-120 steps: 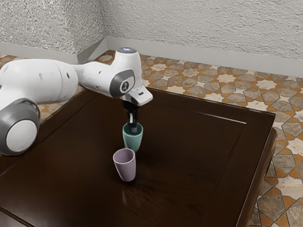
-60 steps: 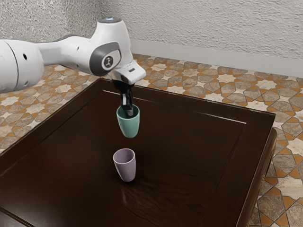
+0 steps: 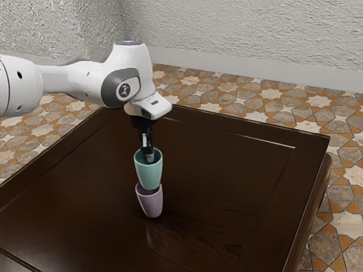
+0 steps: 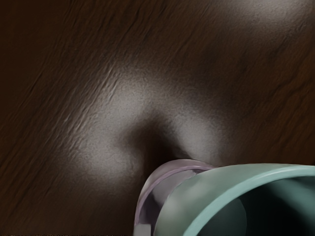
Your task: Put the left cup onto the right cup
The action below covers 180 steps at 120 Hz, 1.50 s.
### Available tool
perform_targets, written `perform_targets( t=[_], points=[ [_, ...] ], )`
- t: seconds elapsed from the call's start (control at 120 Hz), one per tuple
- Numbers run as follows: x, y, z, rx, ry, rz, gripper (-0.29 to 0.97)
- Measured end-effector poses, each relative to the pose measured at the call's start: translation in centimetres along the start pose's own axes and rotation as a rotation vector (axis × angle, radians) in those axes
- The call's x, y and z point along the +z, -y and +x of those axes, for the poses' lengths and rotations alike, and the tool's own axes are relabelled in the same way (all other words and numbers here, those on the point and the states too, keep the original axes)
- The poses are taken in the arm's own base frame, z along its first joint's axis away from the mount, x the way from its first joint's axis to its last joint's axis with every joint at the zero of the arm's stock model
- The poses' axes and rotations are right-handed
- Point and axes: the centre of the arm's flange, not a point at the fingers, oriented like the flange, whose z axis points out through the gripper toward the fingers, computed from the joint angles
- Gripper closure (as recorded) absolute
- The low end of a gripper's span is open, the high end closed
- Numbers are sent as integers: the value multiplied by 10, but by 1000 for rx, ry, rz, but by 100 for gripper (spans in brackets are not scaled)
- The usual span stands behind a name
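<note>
Pinching the rim of the teal tapered cup point(image 3: 148, 171), the black fingers point(image 3: 147, 141) stand close together, clamped on it with only the thin cup wall between them, their tips reaching down at the cup's mouth. The teal tapered cup hangs upright from that grip, and its narrow base sits in the mouth of the lilac tapered cup point(image 3: 150, 202), so the two are stacked one above the other. The lilac tapered cup stands upright on the dark brown wooden counter point(image 3: 238, 187), well away from its raised edges. From the wrist, the teal rim point(image 4: 236, 194) looms large just under the hand, and the lilac rim point(image 4: 156, 183) curves out from beneath it, over the grained counter point(image 4: 98, 73). Above the fingers, the white arm point(image 3: 85, 82) reaches in from the exterior view's left, over a star-patterned tile floor point(image 3: 255, 96) and before a rough grey wall point(image 3: 238, 28).
</note>
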Motion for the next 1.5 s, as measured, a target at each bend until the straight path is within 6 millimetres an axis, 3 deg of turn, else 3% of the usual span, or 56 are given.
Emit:
perform_targets(
  t=[0.517,0.883,1.05,1.15,1.3,1.5],
  points=[
    [13,4,-3,-48,22,-10,79],
    [48,13,-1,-67,60,-37,78],
    [48,13,0,-65,59,-36,41],
    [40,13,-1,-63,50,-26,26],
    [22,9,0,-57,29,-7,13],
    [-5,5,-3,-52,5,15,5]
  ],
)
